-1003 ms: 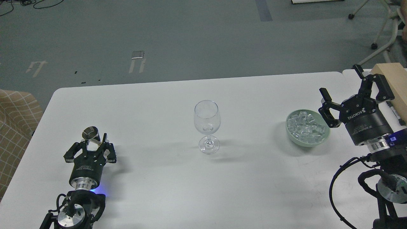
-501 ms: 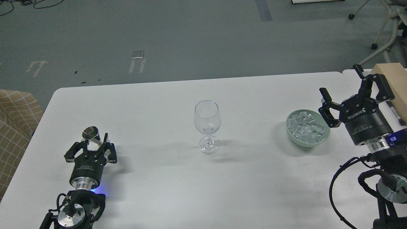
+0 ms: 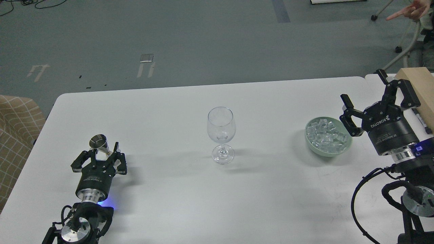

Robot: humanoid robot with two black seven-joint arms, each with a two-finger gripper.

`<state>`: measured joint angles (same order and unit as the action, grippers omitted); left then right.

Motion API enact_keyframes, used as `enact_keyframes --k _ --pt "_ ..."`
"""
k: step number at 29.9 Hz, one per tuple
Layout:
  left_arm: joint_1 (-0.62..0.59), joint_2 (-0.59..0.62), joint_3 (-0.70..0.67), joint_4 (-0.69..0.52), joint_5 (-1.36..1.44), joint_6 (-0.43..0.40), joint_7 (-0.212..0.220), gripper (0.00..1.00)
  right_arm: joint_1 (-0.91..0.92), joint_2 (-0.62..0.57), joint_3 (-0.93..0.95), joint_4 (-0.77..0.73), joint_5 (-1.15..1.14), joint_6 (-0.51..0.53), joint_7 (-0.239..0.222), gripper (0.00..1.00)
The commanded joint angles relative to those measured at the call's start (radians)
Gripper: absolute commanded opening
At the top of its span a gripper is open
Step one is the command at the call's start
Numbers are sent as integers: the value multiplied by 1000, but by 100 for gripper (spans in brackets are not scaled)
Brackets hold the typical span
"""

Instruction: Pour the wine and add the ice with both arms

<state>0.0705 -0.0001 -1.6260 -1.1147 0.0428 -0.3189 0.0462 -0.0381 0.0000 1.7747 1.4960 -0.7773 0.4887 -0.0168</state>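
A clear wine glass (image 3: 220,134) stands upright near the middle of the white table (image 3: 169,203), and it looks empty. To its right, well apart from it, a pale green bowl (image 3: 328,141) holds the ice (image 3: 326,135), a heap of small clear cubes. The right gripper (image 3: 364,98) sits just beside the bowl on its right, fingers spread wide with nothing between them; one finger reaches near the bowl's rim, the other lies close to a wooden block (image 3: 418,88) at the table's right edge. At the near left of the table, the left gripper (image 3: 100,154) has its fingers clamped around a small metal cup (image 3: 98,142), which tilts a little away from upright
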Motion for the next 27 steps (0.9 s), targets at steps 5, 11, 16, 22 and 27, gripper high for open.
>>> enact_keyframes --k 5,11,16,22,27 --pt "2 0 0 -1 -1 3 3 53 0 0 0 0 1 0 0 100" --pt "3 0 0 -1 0 -3 4 52 0 0 0 1 1 0 0 100" --pt "2 14 0 -1 3 6 18 50 0 0 2 3 1 0 0 100" --pt "2 46 5 1 28 14 41 50 0 0 8 3 1 0 0 100" --pt "3 84 37 -1 31 11 41 50 0 0 8 3 1 0 0 100"
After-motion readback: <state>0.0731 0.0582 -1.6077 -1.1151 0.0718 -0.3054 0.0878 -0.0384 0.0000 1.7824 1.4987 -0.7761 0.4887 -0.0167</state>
